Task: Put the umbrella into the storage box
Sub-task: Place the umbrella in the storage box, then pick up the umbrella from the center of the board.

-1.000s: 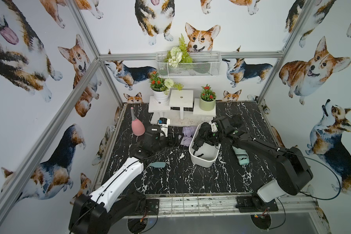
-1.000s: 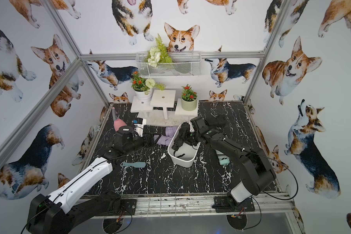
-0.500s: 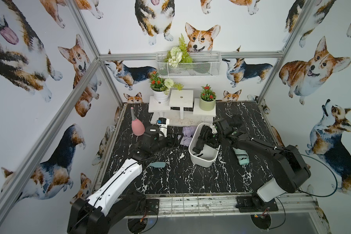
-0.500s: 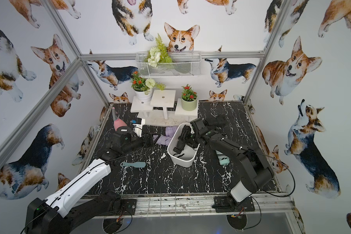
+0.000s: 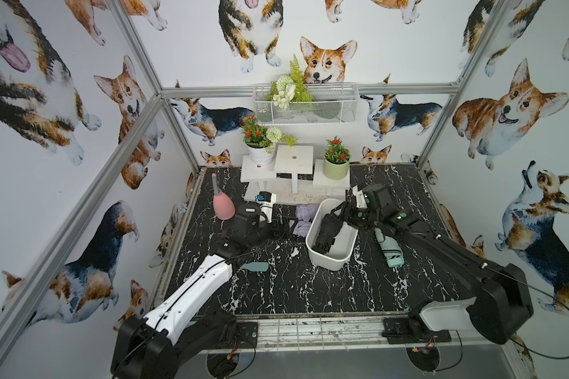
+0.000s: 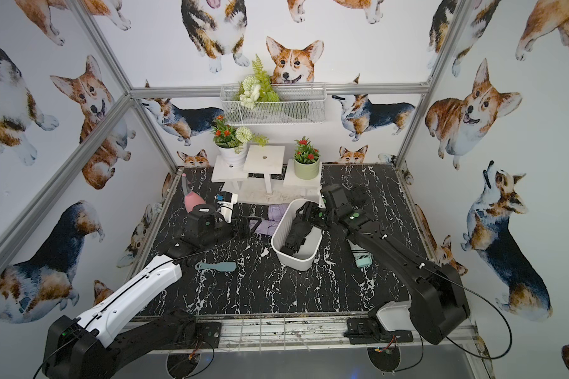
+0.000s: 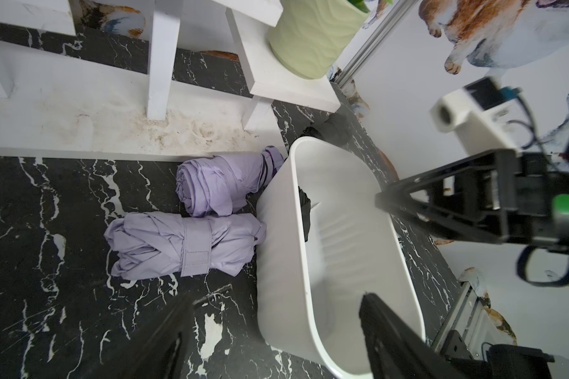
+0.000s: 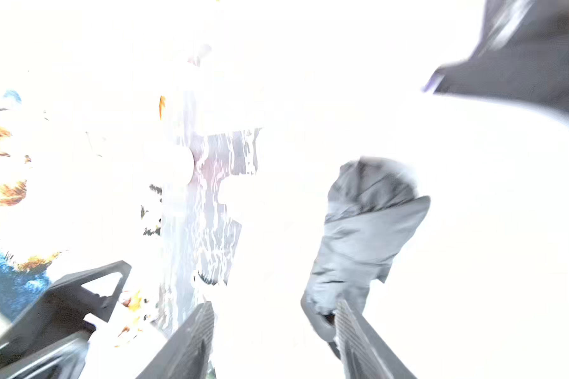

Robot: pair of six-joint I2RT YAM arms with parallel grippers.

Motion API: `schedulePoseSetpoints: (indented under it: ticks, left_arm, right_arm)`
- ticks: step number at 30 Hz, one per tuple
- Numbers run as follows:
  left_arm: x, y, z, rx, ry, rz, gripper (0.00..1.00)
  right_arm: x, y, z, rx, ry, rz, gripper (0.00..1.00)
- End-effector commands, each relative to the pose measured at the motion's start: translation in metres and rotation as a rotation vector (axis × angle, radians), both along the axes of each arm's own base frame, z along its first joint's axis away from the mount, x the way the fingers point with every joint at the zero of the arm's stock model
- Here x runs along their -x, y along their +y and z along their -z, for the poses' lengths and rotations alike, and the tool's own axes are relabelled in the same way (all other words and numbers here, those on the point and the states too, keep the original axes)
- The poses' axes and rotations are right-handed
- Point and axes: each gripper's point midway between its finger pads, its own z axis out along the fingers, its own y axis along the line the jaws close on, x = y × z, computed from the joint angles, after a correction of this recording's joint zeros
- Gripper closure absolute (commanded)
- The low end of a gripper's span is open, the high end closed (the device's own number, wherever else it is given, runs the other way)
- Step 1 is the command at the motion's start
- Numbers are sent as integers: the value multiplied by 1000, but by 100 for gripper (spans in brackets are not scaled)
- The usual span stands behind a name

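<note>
Black folded umbrella (image 5: 325, 233): lies lengthwise inside storage box (image 5: 327, 261). Right gripper (image 8: 273, 310): jaws parted, umbrella just beside them, ungripped. Left gripper (image 7: 275, 297): jaws wide, empty. Step: release, seemingly done; next, likely lift right arm clear without snagging fabric

The right claw (image 5: 339, 217), clamped a second ago on the black umbrella (image 5: 326, 231) over the storage box (image 5: 329, 259), now has its jaws spread apart, most of that widening coming in the first half second. Freed, the umbrella settles a little lower and lies loose inside the box, slanting along its length. The claw sits slightly further back toward the box's far end than before. In the right wrist view glare washes out much of the scene, but one of the fingers (image 8: 352, 328) seems to lie just beside the umbrella's near end rather than pinching it.
</note>
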Motion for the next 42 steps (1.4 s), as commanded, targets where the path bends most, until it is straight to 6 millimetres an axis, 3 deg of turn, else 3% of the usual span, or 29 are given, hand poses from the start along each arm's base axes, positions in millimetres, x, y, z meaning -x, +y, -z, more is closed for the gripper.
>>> schedulePoseSetpoints:
  ticks: [1, 7, 11, 19, 26, 36, 37, 39, 42]
  left_arm:
    - [0, -5, -2, -50, -43, 8, 15]
    - [2, -22, -1, -69, -65, 41, 15]
    - [-1, -27, 4, -93, -50, 40, 15]
    - [-5, -34, 10, -113, -22, 45, 15]
    - [-3, -31, 11, -123, -28, 41, 15]
    - [-7, -35, 17, -143, -13, 55, 15]
    - [-8, -35, 18, -144, -13, 54, 15]
    - [-8, -35, 18, -146, -11, 55, 15]
    - [-7, -34, 20, -154, -12, 53, 15]
  right_arm:
    - [7, -53, 7, 175, -16, 49, 34]
    - [-2, -130, -6, 127, -36, 221, 31]
    - [-25, -166, 13, 101, 48, 320, 29]
    - [-100, -168, 51, -42, 201, 385, 30]
    - [-154, -173, 71, -120, 250, 506, 32]
    - [-184, -178, 110, -157, 353, 625, 30]
    - [-187, -178, 114, -156, 357, 636, 26]
    - [-191, -177, 121, -146, 376, 644, 0]
    - [-205, -172, 134, -133, 409, 651, 5]
